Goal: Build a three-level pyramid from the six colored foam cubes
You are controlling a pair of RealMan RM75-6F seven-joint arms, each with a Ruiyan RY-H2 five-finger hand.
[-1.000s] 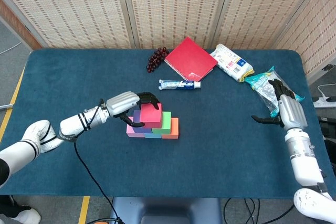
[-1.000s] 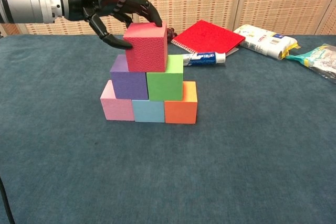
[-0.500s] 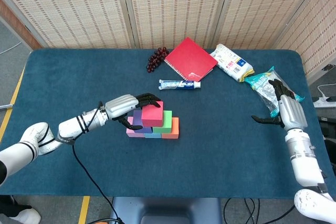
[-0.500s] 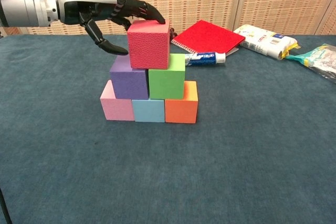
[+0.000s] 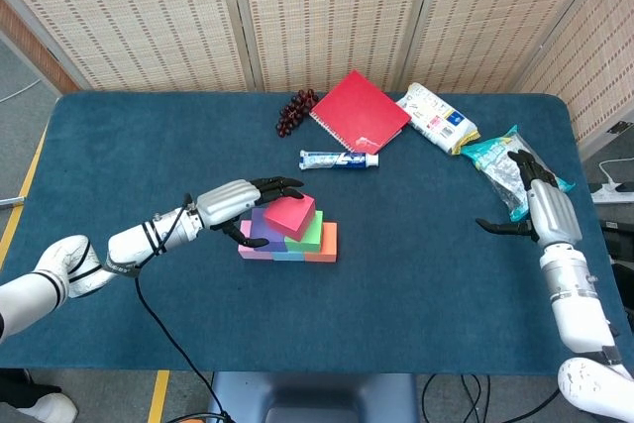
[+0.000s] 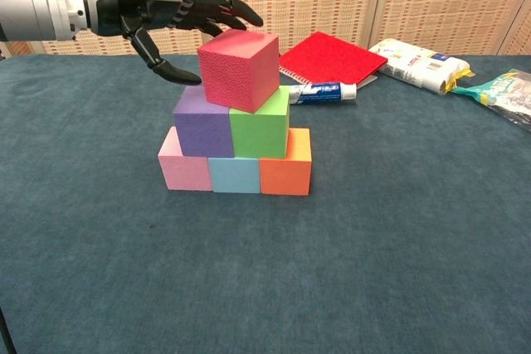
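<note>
I count six foam cubes, one of each colour: a pink cube, a light blue cube and an orange cube on the bottom, a purple cube and a green cube above them, and a red cube on top. Beyond them lie one red notebook, one toothpaste tube, one bunch of dark grapes and two snack packets, a white packet and a teal packet. Two hands of mine show: my left hand and my right hand.

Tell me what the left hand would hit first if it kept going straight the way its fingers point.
Probably the red foam cube atop the pyramid: the left hand points at it with fingertips just above its top edge, though depth is unclear.
</note>
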